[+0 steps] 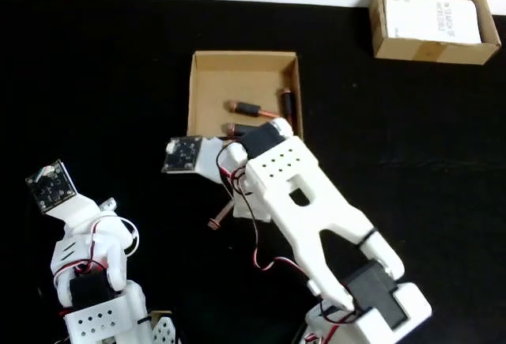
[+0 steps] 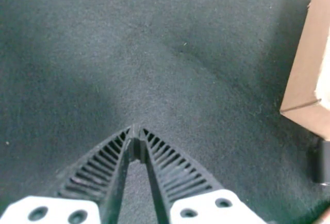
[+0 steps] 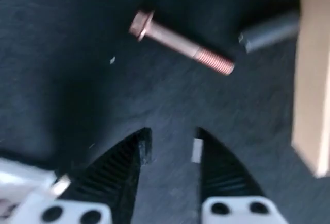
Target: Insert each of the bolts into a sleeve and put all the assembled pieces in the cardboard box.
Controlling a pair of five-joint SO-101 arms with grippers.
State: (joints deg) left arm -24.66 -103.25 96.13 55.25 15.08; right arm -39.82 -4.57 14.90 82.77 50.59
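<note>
On the counter (image 1: 95, 83), the cardboard box (image 1: 237, 75) has its wall close to the open right claw (image 3: 171, 141), so a wide swing could shove it. The loose bolt (image 3: 180, 44) lying just ahead, beside a grey sleeve (image 3: 268, 31), may roll from a skewed pinch; the left claw (image 2: 135, 136) is closed and empty.

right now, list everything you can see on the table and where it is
cloth: 1, black, covers the table
open box: 1, brown cardboard, middle of the table
bolts in sleeves: 3, copper and black, lying inside the open box, one partly under the right arm
loose bolt: 1, copper, on the cloth outside the open box
loose sleeve: 1, dark grey, on the cloth beside the box wall, near the bolt's threaded end
second box: 1, brown cardboard, far right corner
paper: 1, white, inside the second box
left gripper: 1, black fingers, shut, over bare cloth
right gripper: 1, black fingers, open, short of the loose bolt
</note>
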